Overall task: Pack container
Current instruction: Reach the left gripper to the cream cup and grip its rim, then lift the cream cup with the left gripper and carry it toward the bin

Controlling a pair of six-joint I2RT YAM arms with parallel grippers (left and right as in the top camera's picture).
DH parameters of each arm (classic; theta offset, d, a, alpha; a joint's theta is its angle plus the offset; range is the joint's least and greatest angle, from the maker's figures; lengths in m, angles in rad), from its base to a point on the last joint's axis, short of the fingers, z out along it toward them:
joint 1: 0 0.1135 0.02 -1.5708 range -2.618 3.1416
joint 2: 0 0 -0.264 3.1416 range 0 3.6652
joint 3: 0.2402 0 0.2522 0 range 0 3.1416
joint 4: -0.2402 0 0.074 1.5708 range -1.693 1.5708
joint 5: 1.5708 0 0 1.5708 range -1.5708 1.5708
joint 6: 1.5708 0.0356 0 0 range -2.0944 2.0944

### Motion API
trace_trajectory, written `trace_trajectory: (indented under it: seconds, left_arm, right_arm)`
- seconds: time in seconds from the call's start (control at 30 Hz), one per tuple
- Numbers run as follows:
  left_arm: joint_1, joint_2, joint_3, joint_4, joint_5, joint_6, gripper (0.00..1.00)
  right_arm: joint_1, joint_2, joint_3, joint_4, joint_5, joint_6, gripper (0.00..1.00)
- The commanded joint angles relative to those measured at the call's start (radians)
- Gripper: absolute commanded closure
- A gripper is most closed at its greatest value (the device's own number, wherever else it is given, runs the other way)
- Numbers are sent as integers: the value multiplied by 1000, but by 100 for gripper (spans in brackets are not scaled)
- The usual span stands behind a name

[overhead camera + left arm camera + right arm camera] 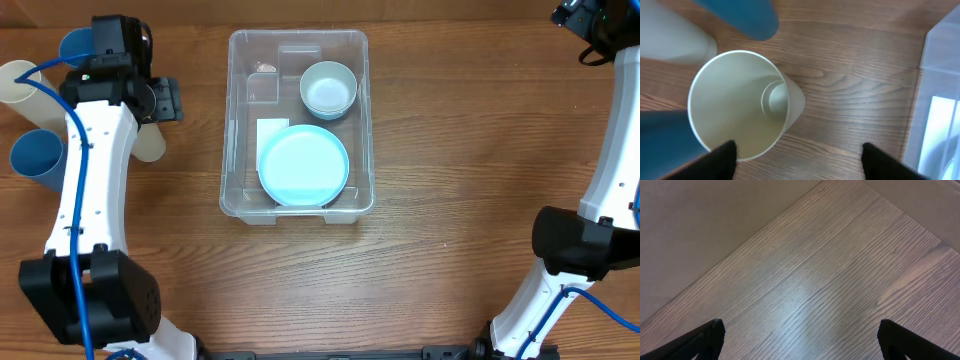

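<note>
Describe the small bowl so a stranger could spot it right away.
Start at the clear container in the middle of the table. In its far right corner sits the bowl. It is deeper and smaller than the flat light blue plate beside it.

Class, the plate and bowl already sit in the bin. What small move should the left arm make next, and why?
Probably lower the left gripper onto the cream cup: its jaws stand open above it, and the cup lies outside the container.
</note>
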Motion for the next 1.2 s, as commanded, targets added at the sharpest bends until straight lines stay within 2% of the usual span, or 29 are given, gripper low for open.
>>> trace_trajectory:
  seconds: [0.0, 0.23, 0.37, 0.47, 0.77, 0.97, 1.17]
  left_arm:
    - [17, 45, 18, -3, -13, 19, 36]
    - [39, 93, 18, -1, -13, 19, 47]
    - [47, 108, 18, 10, 6, 19, 68]
    - [48, 108, 18, 18, 5, 19, 94]
    - [48, 103, 26, 27, 8, 12, 96]
    - [31, 57, 174, -76, 18, 3, 96]
    - [31, 63, 154, -118, 41, -39, 96]
  right_arm:
    - [1, -1, 4, 5, 11, 1, 0]
    - [1, -1, 4, 5, 11, 1, 0]
    - [1, -1, 4, 5, 11, 1, 0]
    - [1, -1, 4, 5, 11, 1, 0]
    - [1, -1, 4, 5, 11, 1, 0]
    - [1, -1, 4, 5, 11, 1, 0]
    - [1, -1, 4, 5, 11, 1, 0]
